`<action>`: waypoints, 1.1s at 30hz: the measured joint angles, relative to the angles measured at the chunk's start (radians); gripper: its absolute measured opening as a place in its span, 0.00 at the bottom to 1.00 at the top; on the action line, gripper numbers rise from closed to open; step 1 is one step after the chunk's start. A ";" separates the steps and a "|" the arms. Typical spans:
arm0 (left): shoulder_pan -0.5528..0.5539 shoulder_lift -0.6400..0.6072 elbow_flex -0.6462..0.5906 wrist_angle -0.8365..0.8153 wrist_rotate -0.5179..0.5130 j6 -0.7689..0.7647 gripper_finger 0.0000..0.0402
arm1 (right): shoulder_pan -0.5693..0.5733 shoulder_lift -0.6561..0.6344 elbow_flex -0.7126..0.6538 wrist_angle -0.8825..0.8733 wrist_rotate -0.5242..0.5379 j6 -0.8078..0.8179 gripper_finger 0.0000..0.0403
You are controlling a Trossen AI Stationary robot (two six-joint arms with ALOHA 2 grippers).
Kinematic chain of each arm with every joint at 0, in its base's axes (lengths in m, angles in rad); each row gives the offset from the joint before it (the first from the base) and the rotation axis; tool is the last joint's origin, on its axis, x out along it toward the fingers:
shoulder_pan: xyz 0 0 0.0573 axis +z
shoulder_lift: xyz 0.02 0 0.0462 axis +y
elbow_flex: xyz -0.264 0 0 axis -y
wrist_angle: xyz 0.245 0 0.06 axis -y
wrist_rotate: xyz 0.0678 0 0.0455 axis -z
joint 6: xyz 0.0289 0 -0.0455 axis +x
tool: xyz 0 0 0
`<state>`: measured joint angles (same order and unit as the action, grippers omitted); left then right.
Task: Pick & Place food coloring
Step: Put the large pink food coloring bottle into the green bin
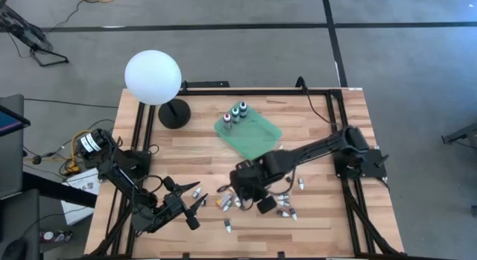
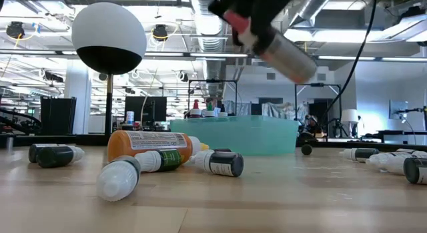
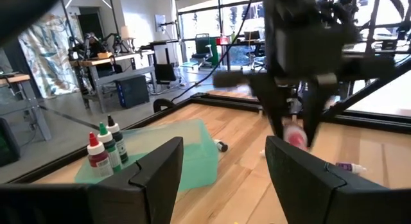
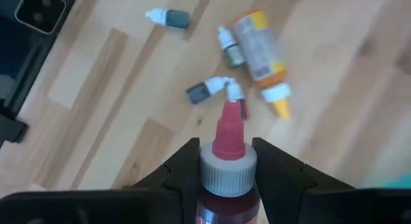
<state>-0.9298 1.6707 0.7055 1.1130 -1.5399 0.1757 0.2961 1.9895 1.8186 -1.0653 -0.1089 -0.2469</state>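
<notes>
- Red-capped bottle point(image 4: 226, 165) clamped in right gripper point(image 4: 226, 161), lifted above scattered bottles point(image 1: 257, 200) for carry to green tray point(image 1: 257, 137).
- Left gripper point(image 1: 195, 208) waits near-left, fingers open, empty.

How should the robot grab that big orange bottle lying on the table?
Judging by its pose, from straight above. The orange bottle lies flat on its side on the table, so the tool's fingers should close across the wide round middle, not the thin yellow tip. Small bottles crowd one long side, so come down carefully. The left tool is open and free; the right tool already holds a pink-capped bottle.
</notes>
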 joint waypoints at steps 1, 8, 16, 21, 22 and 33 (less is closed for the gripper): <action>0.000 0.000 0.000 0.001 0.002 -0.003 0.54 | -0.007 -0.019 -0.001 -0.008 0.000 0.001 0.30; 0.000 0.000 0.000 0.001 0.011 -0.015 0.54 | -0.070 -0.182 -0.002 -0.005 0.002 0.000 0.29; -0.005 0.000 0.000 -0.002 0.016 -0.028 0.54 | -0.133 -0.367 -0.010 -0.012 0.004 0.001 0.30; -0.013 0.000 0.000 -0.007 0.016 -0.033 0.54 | -0.162 -0.461 -0.010 -0.034 0.009 -0.008 0.30; -0.013 0.000 0.000 -0.009 0.016 -0.035 0.54 | -0.168 -0.478 -0.011 -0.041 0.012 -0.008 0.30; -0.014 0.000 0.000 -0.078 0.016 -0.111 0.54 | -0.194 -0.650 -0.011 -0.078 0.056 -0.007 0.30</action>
<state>-0.9437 1.6706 0.7055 1.0348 -1.5239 0.0645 0.1020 1.3399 1.8080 -1.1432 -0.0533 -0.2543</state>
